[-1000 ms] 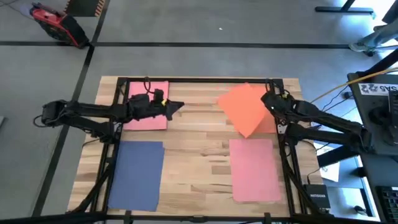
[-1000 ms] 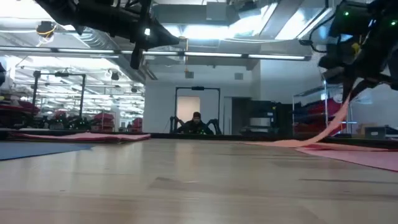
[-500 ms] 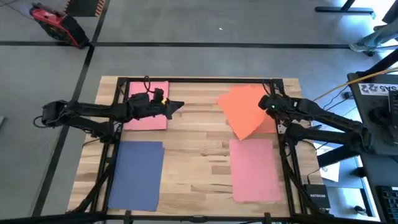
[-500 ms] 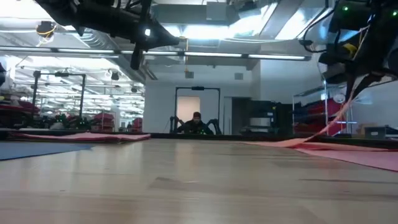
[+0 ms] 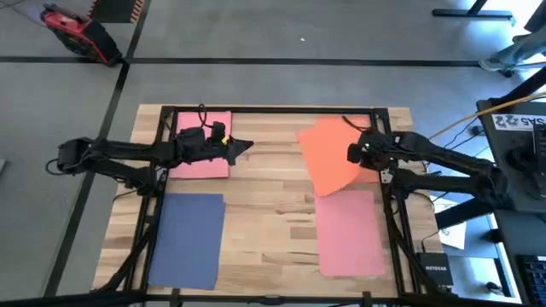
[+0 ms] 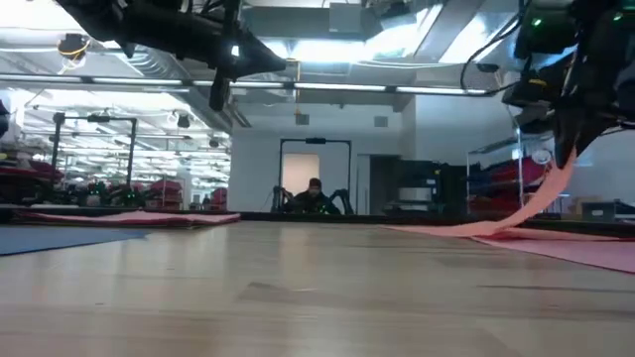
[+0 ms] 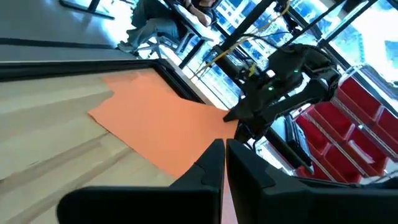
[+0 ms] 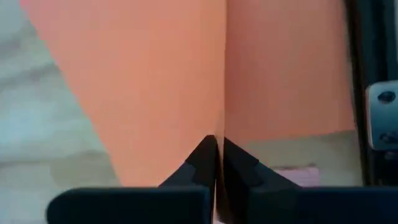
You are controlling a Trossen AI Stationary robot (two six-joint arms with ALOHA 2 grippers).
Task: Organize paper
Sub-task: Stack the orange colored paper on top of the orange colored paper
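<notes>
An orange sheet of paper (image 5: 328,153) lies askew at the far right of the table, and my right gripper (image 5: 352,153) is shut on its right side, which is raised. In the low view the sheet (image 6: 541,198) curves down from the gripper (image 6: 575,134) to the tabletop. A pink sheet (image 5: 350,232) lies flat at the near right, a blue sheet (image 5: 188,240) at the near left, and another pink sheet (image 5: 200,162) at the far left. My left gripper (image 5: 241,147) hovers shut and empty just right of that far pink sheet. My right gripper pinches the orange sheet's raised edge (image 8: 219,124) between its two fingers, coming from above. The held part is lifted off the table. The sheet slopes down slack from the fingers, and its left part (image 5: 316,145) rests on the wood.
A black metal frame (image 5: 273,109) runs around the tabletop, with rails along both sides. Bare wood (image 5: 273,196) lies in the table's middle. A small box (image 5: 435,273) sits beyond the near right rail. In the low view a person (image 6: 314,196) sits far behind the table.
My right gripper has moved toward the table's left edge with the orange sheet's right side held up. The sheet has slid and turned a little toward the left, its lower part staying on the wood.
</notes>
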